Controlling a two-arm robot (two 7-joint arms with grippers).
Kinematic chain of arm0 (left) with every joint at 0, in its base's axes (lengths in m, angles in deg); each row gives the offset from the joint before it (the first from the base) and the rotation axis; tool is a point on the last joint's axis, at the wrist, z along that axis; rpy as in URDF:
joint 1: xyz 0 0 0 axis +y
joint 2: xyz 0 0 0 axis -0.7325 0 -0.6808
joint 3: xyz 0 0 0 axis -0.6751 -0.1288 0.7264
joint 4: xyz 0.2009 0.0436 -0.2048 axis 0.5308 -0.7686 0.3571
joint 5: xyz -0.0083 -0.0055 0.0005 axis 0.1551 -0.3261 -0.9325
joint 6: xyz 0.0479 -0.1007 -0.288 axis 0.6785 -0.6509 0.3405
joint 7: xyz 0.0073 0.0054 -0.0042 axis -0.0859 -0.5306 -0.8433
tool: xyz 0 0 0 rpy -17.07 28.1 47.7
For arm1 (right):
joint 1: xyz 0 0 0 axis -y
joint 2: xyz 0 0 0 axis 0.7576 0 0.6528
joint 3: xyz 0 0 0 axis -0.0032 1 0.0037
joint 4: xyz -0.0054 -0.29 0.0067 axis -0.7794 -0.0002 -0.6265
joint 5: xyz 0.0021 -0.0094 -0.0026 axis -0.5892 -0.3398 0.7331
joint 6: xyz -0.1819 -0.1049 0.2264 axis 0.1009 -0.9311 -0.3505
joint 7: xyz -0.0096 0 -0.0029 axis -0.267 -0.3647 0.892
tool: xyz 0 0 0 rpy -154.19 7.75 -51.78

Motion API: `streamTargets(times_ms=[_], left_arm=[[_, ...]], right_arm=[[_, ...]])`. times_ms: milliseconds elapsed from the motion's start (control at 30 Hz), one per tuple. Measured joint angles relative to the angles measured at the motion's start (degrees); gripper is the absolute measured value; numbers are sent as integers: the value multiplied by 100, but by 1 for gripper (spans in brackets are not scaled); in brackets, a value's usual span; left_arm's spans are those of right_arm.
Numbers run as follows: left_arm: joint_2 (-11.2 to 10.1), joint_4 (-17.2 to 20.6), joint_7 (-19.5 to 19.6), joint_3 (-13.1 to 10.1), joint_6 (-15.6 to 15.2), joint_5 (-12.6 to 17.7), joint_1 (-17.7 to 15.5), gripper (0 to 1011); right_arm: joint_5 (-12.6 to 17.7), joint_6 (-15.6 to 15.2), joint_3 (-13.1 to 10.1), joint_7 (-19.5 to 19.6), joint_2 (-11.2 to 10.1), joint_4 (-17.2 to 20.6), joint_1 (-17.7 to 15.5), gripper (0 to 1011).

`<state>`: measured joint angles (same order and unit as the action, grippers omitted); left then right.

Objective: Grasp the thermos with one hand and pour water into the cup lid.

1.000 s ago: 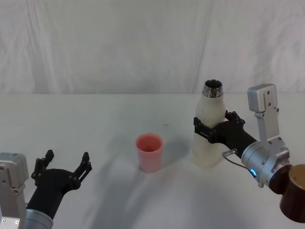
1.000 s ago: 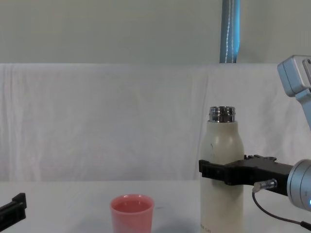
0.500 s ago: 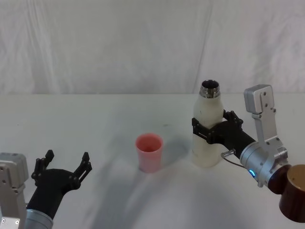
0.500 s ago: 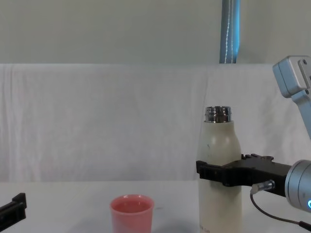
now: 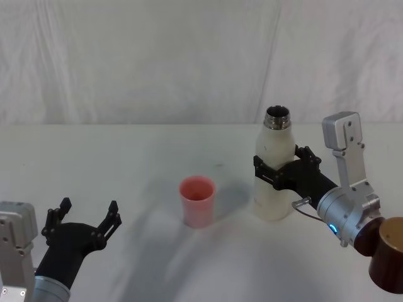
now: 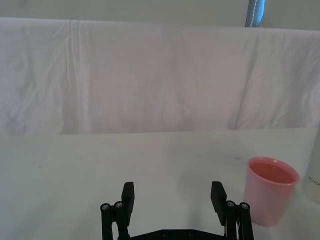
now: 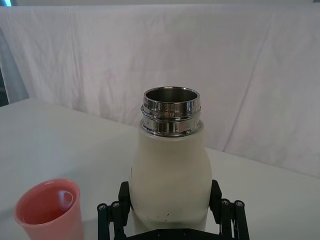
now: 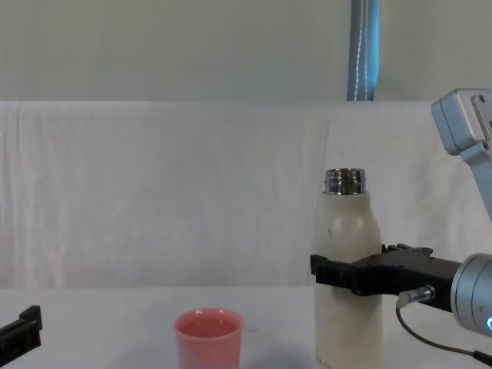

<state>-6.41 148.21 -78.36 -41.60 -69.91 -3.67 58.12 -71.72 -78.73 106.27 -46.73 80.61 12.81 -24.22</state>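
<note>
Right gripper (image 5: 275, 171) clamped across the midsection of the tall cream-white matte steel-necked thermos (image 5: 273, 189), upright on the white table (image 5: 126, 163), right of the small pink plastic cup lid. Judged rigid, smooth, heavy if full: mid-body hold suits tilting. Left gripper (image 5: 85, 217) parked near-left, spread wide, holding nothing.

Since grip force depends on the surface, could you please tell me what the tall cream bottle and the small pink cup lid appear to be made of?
The tall cream bottle: likely steel, matte coated, given its shiny threaded neck. The small pink cup lid: probably smooth plastic, slightly translucent.
</note>
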Motion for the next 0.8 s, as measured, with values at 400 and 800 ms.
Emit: streamTargets(times_ms=[400,800], left_arm=[[0,0,0,0,0,0,0,1001],[0,0,0,0,0,0,0,1001]], right_arm=[[2,-6,0,-1,0,0,-1,1001],[6,-6,0,-1,0,0,0,1001]])
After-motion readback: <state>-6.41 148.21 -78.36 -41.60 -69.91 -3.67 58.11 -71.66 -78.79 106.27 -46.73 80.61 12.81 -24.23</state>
